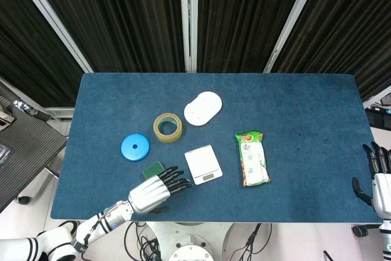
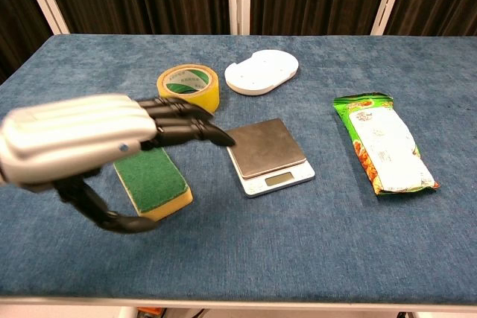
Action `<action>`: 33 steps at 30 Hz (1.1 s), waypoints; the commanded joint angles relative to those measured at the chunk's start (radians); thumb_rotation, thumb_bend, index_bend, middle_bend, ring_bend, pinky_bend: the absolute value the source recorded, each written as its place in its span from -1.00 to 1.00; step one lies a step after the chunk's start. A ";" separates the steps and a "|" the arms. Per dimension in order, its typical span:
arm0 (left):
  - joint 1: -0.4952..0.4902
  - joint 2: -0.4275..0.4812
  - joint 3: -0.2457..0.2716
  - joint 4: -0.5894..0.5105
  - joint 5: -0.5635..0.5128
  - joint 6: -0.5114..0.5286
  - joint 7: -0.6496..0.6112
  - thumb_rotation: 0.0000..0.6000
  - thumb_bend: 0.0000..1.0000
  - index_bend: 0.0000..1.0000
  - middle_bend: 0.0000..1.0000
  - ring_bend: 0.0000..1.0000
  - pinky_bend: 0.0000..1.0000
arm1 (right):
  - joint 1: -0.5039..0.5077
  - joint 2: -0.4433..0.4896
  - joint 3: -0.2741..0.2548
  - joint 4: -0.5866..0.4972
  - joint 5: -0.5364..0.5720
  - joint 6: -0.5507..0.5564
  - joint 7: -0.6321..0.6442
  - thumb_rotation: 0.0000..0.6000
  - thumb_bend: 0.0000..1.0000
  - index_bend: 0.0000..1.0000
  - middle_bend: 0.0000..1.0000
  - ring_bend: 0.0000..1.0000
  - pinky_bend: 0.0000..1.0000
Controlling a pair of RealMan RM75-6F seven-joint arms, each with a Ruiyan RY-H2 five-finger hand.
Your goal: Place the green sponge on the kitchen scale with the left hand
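Observation:
The green sponge, with its yellow underside, lies flat on the blue tablecloth just left of the kitchen scale. My left hand hovers over the sponge with fingers stretched toward the scale and the thumb low on the sponge's near side. It holds nothing. From the head view only a corner of the sponge shows beyond the left hand, and the scale is bare. My right hand stays at the table's right edge, fingers apart and empty.
A yellow tape roll and a white oval lid lie behind the sponge and scale. A blue disc sits left of the sponge. A green snack packet lies right of the scale.

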 commanded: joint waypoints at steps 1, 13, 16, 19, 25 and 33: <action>-0.016 -0.036 0.011 0.035 -0.017 -0.014 -0.028 1.00 -0.16 -0.82 -0.72 -1.00 -0.93 | -0.003 0.005 0.001 -0.004 0.003 0.003 0.006 1.00 -0.34 -1.00 -1.00 -1.00 -1.00; -0.045 -0.111 0.037 0.090 -0.053 -0.030 -0.055 1.00 -0.09 -0.55 -0.76 -1.00 -1.00 | -0.003 0.004 -0.001 0.017 0.016 -0.015 0.031 1.00 -0.34 -1.00 -1.00 -1.00 -1.00; -0.055 -0.131 0.039 0.102 -0.062 -0.037 -0.064 1.00 -0.09 -0.45 -0.76 -1.00 -1.00 | -0.003 0.004 0.000 0.019 0.020 -0.017 0.035 1.00 -0.34 -1.00 -1.00 -1.00 -1.00; -0.067 -0.152 0.035 0.123 -0.072 -0.044 -0.070 1.00 -0.06 -0.25 -0.76 -1.00 -1.00 | -0.002 0.009 0.001 0.016 0.024 -0.023 0.039 1.00 -0.34 -1.00 -1.00 -1.00 -1.00; -0.085 -0.186 0.027 0.164 -0.097 -0.055 -0.076 1.00 -0.05 0.01 -0.76 -1.00 -1.00 | -0.003 0.020 0.002 0.007 0.024 -0.022 0.037 1.00 -0.34 -1.00 -1.00 -1.00 -1.00; -0.099 -0.198 0.025 0.197 -0.132 -0.068 -0.060 1.00 -0.05 0.10 -0.76 -1.00 -1.00 | -0.003 0.015 0.000 0.016 0.031 -0.031 0.046 1.00 -0.34 -1.00 -1.00 -1.00 -1.00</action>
